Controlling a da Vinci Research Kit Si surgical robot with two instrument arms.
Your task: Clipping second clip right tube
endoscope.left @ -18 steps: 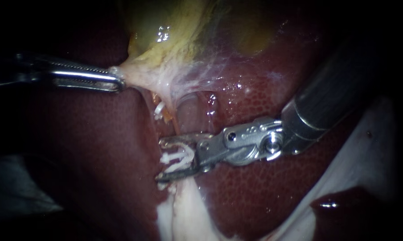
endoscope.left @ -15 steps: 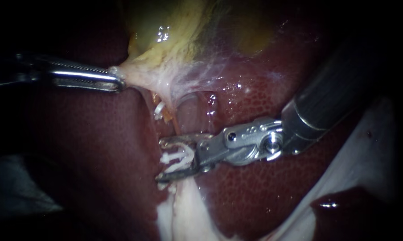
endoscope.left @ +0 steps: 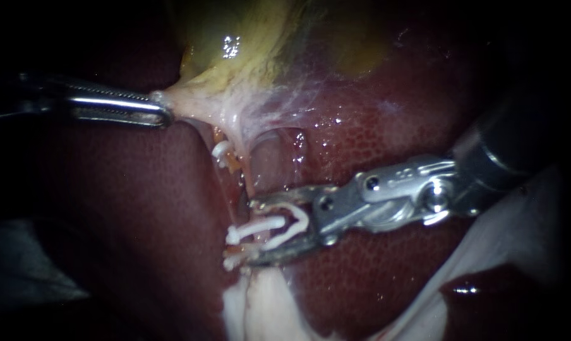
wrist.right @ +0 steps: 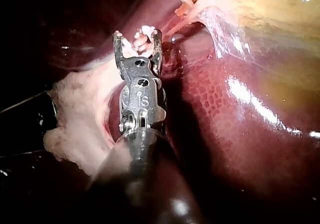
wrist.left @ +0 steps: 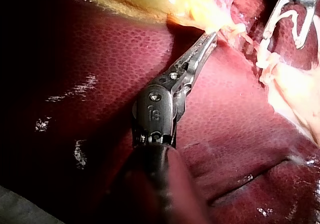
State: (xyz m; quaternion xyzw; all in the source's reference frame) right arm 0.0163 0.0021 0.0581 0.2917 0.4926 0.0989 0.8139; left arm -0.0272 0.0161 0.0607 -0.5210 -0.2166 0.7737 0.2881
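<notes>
Second clip, right tube: positioning step, by my reading.
My left instrument (endoscope.left: 162, 115) jaws clenched on gallbladder (endoscope.left: 235, 95) edge. My right instrument (endoscope.left: 254, 232) jaws gape around the white clip (endoscope.left: 266, 225), still an open V, not yet closed across the right tube (endoscope.left: 247, 183); next, line it up on the tube without snagging.

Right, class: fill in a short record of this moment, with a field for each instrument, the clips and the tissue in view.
Left: long silvery left instrument, jaws shut on pale stretched tissue under the yellow-green gallbladder
Right: silvery hinged right instrument, jaws open
Clip: white plastic clip between the right jaws, at a thin pale tube; still open, not closed on the tube
Second clip: small white clip higher up
Backdrop: dark red liver
</notes>
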